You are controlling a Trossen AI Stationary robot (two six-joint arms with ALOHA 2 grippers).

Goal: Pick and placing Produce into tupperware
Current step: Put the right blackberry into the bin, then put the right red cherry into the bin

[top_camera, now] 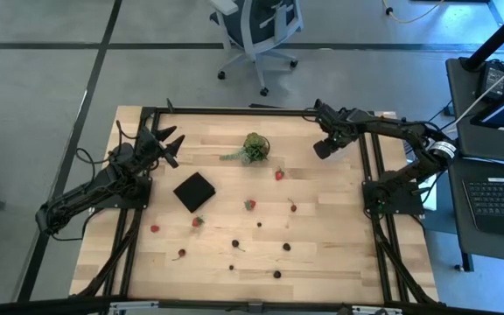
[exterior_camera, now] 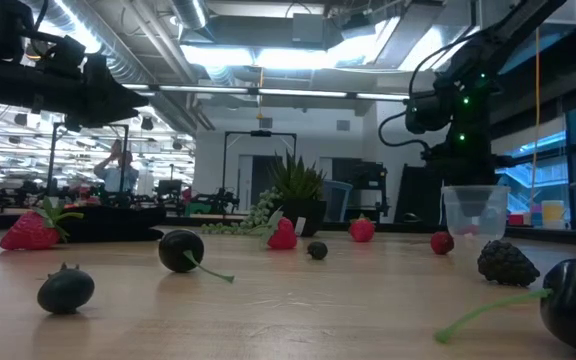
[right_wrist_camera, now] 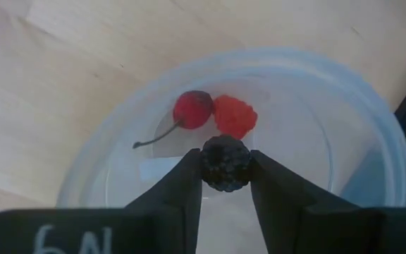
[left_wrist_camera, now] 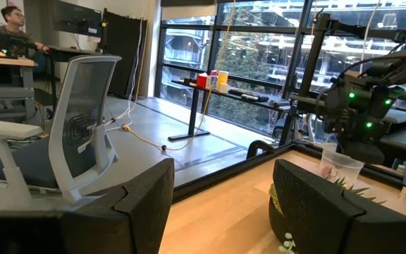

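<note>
**Right gripper holding a blackberry over the tub**

You've got the right gripper (right_wrist_camera: 225,185) pinched on a dark blackberry (right_wrist_camera: 225,164), one finger on each side, directly above the open mouth of the tupperware (right_wrist_camera: 372,134). The berry is roundish, so no clear long axis to call.

Inside the tub: a red cherry (right_wrist_camera: 192,109) and a red raspberry (right_wrist_camera: 235,116), touching each other, just beyond the held berry. The cherry's stem trails off away from the raspberry, across the tub floor toward the wall.

From above, the tub itself is hidden under the right gripper (top_camera: 324,147), which sits at the far right corner of the table (top_camera: 339,262). In the low view the tupperware (exterior_camera: 476,212) stands upright on the wood, mouth up, under the right arm.

Left gripper (top_camera: 169,144) waits at the far left of the table, opposite the tub, fingers spread wide, holding nothing.

The rest of the produce is well apart from the tub, scattered over the middle and near side: strawberries (top_camera: 249,205), dark berries (top_camera: 286,247). A black square (top_camera: 194,192) and a leafy green clump (top_camera: 254,148) lie between the tub and the left gripper.
</note>
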